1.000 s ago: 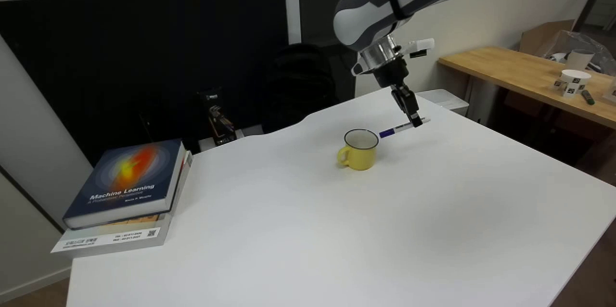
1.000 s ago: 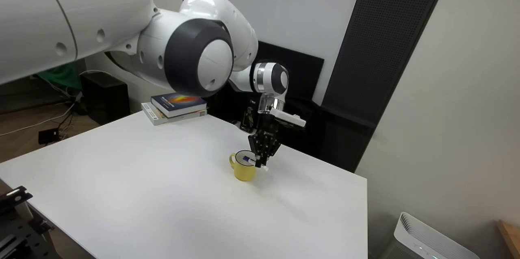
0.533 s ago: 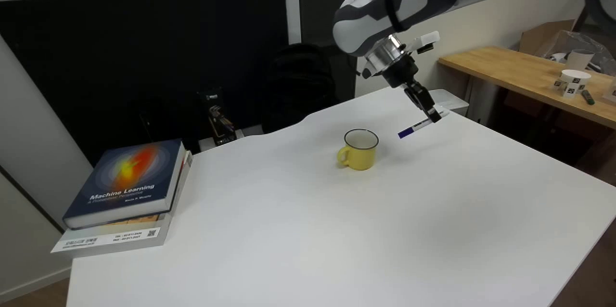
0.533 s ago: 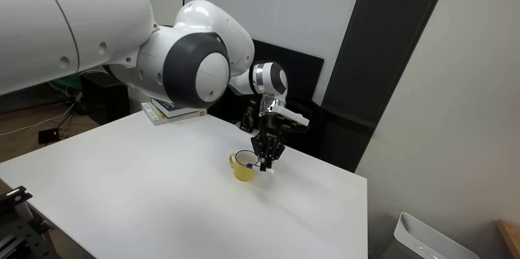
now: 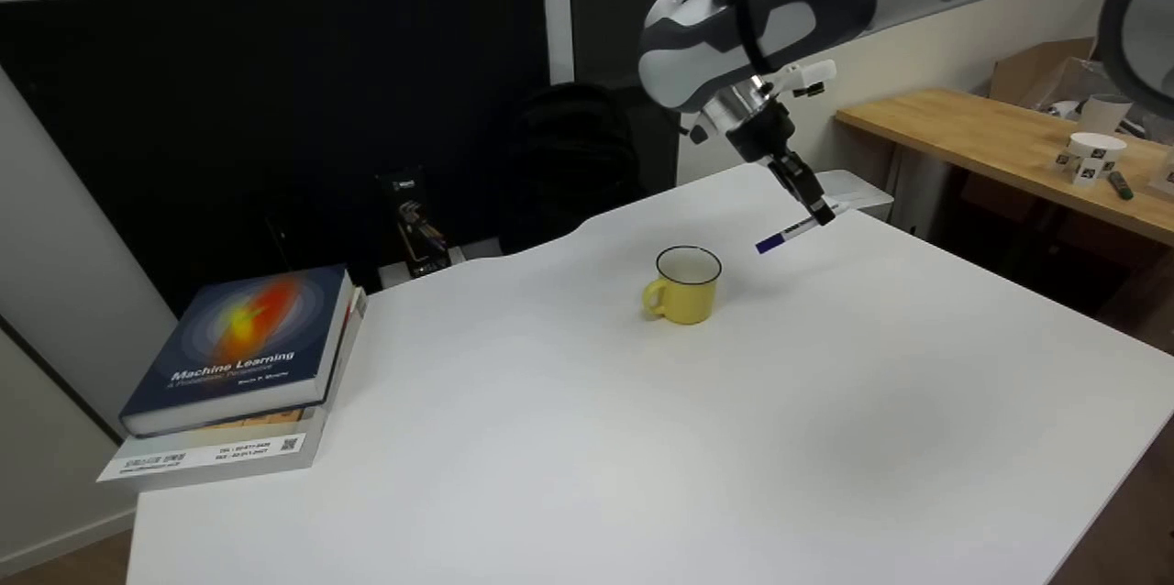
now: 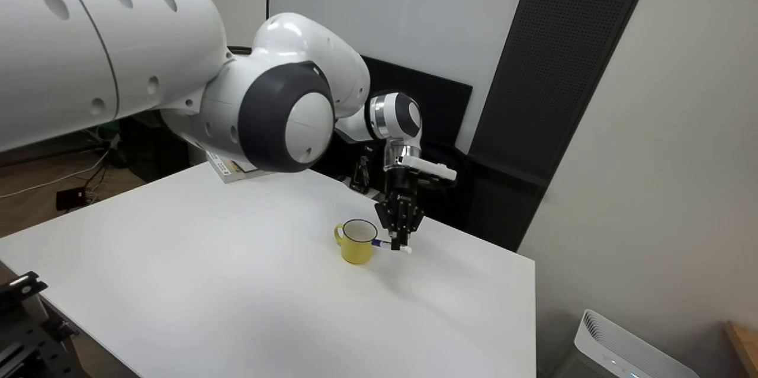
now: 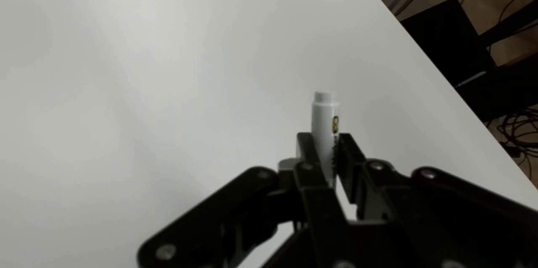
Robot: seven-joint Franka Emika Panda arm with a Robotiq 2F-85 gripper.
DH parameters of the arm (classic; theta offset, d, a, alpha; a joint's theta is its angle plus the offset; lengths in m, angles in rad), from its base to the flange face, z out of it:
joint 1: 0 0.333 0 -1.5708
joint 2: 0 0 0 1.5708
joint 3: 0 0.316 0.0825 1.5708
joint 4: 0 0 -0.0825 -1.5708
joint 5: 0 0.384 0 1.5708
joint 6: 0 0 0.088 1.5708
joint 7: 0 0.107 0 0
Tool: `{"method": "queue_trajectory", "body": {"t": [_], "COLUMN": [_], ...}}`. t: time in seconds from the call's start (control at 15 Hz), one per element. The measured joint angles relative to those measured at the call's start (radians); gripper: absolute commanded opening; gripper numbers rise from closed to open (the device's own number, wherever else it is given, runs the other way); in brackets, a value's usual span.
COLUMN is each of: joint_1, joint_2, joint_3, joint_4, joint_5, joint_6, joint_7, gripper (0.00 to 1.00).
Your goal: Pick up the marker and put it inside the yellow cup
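The yellow cup (image 5: 690, 301) stands upright on the white table, and it also shows in an exterior view (image 6: 356, 252). Its pale mouth faces up and its handle points left. My gripper (image 5: 823, 215) is shut on the marker (image 5: 794, 231), off to the right of the cup. The marker's blue end points toward the cup and tilts slightly down. In an exterior view the marker (image 6: 382, 244) lies just right of the cup's rim. In the wrist view the marker's white body (image 7: 323, 119) sits between the fingers (image 7: 309, 148); its blue end is hidden there.
The white table (image 5: 550, 438) carries two stacked books (image 5: 243, 347) at the left in an exterior view. A wooden side table (image 5: 963, 140) stands beyond it. The robot's forearm (image 6: 290, 111) hides part of the books in an exterior view.
My gripper has moved away from the cup with the marker held, then slightly up. The marker's blue end now overlaps only the cup's right edge in an exterior view. The cup has stayed in place.
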Motion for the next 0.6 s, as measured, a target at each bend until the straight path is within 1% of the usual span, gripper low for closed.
{"method": "queue_trajectory", "body": {"t": [0.27, 0.6], "joint_1": [0.000, 0.000], "joint_2": [0.018, 0.019], "joint_3": [-0.006, -0.007], "joint_4": [0.029, 0.033], "joint_5": [0.000, 0.000], "joint_6": [0.000, 0.000], "joint_7": [0.000, 0.000], "gripper": [0.18, 0.18]}}
